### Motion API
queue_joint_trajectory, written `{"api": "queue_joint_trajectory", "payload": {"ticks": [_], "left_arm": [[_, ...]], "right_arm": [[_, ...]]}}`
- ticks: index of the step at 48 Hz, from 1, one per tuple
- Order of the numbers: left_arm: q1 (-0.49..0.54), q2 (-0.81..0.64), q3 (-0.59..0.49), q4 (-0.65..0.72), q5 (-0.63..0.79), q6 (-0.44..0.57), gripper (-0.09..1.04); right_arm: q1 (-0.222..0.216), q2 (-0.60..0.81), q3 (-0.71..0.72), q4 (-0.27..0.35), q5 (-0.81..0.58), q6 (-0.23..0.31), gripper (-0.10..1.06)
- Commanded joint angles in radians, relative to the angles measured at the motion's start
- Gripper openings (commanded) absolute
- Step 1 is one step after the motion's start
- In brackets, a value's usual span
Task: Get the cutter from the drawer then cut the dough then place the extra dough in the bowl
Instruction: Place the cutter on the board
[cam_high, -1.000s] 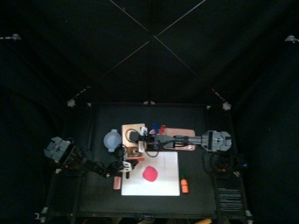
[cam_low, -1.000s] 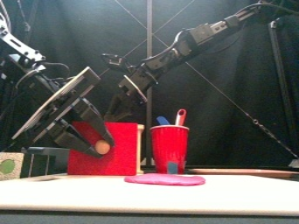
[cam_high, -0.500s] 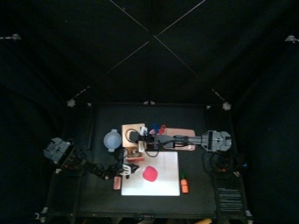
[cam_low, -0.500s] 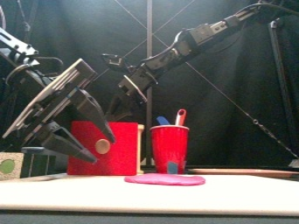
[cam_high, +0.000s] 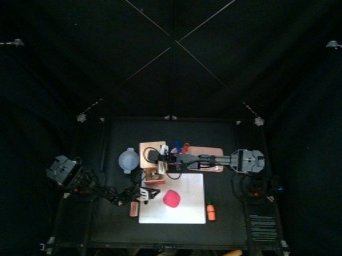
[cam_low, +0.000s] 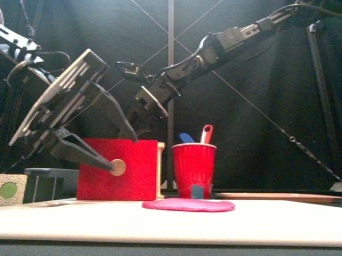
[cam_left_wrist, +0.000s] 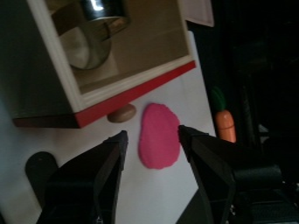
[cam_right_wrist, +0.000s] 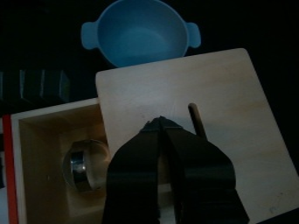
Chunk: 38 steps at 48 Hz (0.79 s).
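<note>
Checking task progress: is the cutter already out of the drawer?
No, the round metal cutter lies inside the open drawer, as the right wrist view shows.

Light from above is brightening the white cutting board (cam_high: 195, 190) and glinting off the metal cutter (cam_left_wrist: 91, 35), while the black curtain (cam_high: 171, 60) behind is swallowing everything else in shadow.
</note>
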Motion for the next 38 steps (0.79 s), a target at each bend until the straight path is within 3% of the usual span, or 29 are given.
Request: {"api": "queue_joint_trajectory", "payload": {"ticks": [1, 13, 24, 31, 38], "left_arm": [[-0.021, -0.051, 0.005, 0.038, -0.011, 0.002, 0.85], [-0.087, -0.130, 0.075, 0.114, -0.074, 0.003, 0.84], [-0.124, -0.190, 0.133, 0.293, -0.367, 0.026, 0.83], [-0.118, -0.224, 0.187, 0.457, -0.491, 0.106, 0.83], [-0.095, -0.239, 0.232, 0.601, -0.505, 0.262, 0.83]], "right_arm": [[-0.002, -0.005, -0.002, 0.003, 0.006, 0.003, 0.03], [0.000, -0.005, -0.005, 0.003, 0.006, 0.008, 0.03], [0.018, -0.020, -0.037, 0.003, 0.008, 0.008, 0.03], [0.035, -0.032, -0.060, 0.003, 0.032, 0.008, 0.03], [0.052, -0.048, -0.084, 0.003, 0.064, 0.008, 0.03]]}}
